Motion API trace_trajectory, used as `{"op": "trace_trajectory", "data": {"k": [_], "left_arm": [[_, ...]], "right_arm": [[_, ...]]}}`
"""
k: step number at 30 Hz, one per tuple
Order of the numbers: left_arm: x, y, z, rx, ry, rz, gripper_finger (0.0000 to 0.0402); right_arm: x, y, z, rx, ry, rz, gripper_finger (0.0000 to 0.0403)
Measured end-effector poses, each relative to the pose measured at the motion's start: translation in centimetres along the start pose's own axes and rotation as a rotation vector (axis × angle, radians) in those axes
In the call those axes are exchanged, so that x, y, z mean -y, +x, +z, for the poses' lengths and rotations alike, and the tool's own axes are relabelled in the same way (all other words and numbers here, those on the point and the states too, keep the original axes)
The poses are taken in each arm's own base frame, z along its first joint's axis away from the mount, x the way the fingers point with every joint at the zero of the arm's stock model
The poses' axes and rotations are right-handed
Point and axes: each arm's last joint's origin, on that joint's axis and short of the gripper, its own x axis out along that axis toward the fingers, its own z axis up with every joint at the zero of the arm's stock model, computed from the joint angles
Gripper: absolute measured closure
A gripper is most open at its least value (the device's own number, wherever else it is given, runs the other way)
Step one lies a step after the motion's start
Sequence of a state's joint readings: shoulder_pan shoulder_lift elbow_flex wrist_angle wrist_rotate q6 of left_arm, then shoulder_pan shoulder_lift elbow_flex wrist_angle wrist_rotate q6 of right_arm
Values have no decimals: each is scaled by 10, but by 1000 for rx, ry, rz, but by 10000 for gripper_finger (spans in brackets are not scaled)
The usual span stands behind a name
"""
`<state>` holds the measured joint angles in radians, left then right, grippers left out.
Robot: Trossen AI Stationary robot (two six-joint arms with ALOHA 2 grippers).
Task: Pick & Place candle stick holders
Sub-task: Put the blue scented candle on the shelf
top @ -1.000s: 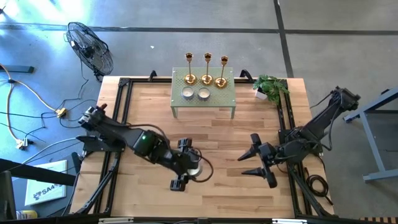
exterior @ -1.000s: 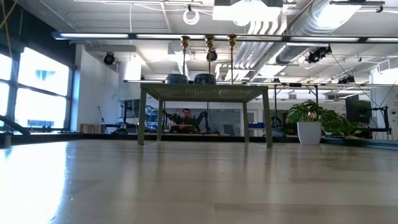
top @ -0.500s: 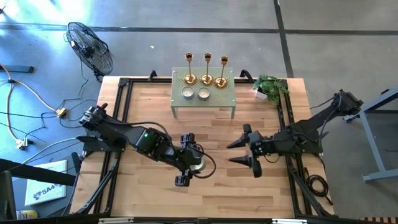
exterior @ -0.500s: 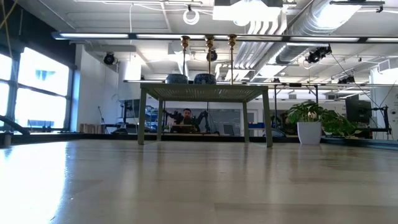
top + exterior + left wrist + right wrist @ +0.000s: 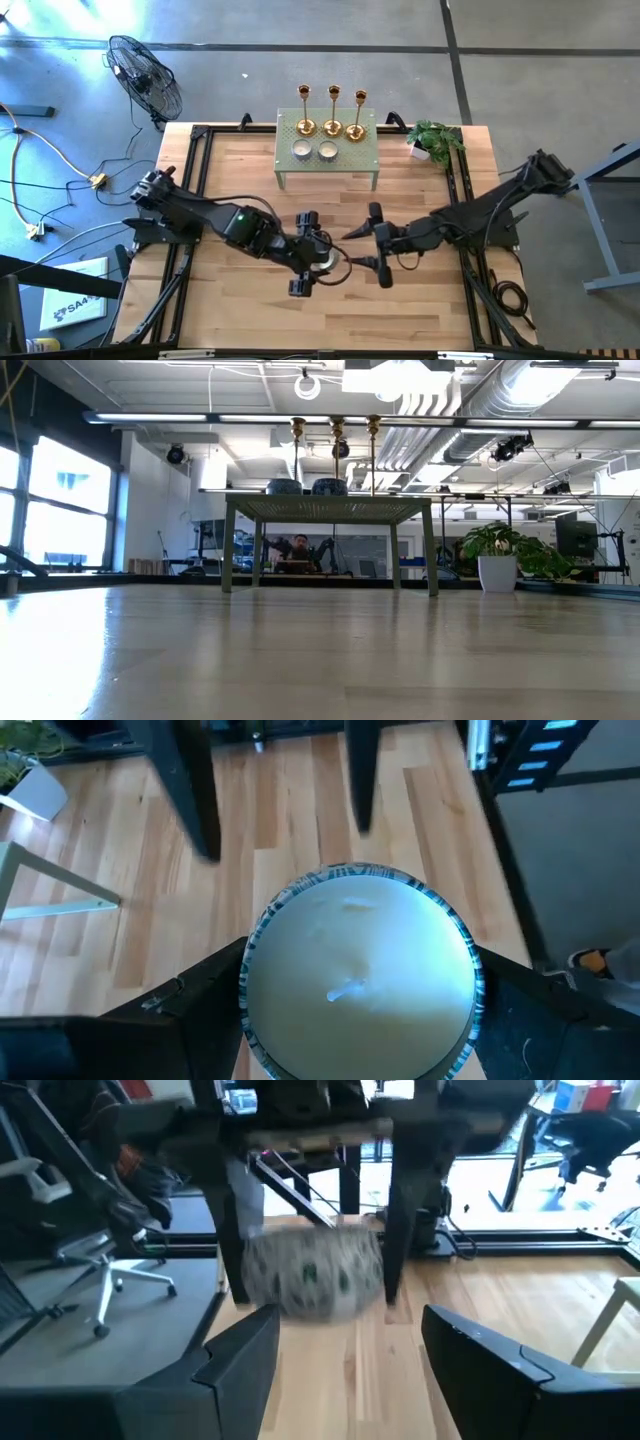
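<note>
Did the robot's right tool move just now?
Yes. The right tool slid left across the table, away from the potted plant, toward the left tool holding the candle.

3 gold candle stick holders [image 5: 331,110], upright, in a row on small green stand [image 5: 366,150].

Each is seen w/ round flared base, thin stem, small cup top. They are lined up along the stand's far edge, close together, not touching; low view: stems [image 5: 336,452] are seen rising above the stand top.

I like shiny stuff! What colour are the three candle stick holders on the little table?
Shiny gold. The candle stick holders show best in the high view.
</note>
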<state>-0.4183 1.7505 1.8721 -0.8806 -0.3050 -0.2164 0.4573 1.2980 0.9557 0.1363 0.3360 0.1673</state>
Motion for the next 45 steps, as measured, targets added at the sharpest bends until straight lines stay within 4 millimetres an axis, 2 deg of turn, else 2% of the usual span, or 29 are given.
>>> {"op": "trace_trajectory", "data": {"k": [3, 10, 20, 28, 45], "left_arm": [[0, 1, -1, -6, 4, 0, 112], [1, 8, -2, -23, 7, -13, 112], [0, 7, 1, 7, 28, 8, 112], [-14, 11, 8, 40, 8, 12, 112], [-20, 13, 13, 75, 14, -4, 112]], "right_arm": [[0, 5, 6, 1, -9, -3, 161], [0, 3, 12, 3, -14, 1, 162], [-1, 5, 8, -15, -20, 43, 163], [-1, 5, 7, -17, 7, 37, 162], [-2, 7, 5, -39, 4, 82, 162]]}}
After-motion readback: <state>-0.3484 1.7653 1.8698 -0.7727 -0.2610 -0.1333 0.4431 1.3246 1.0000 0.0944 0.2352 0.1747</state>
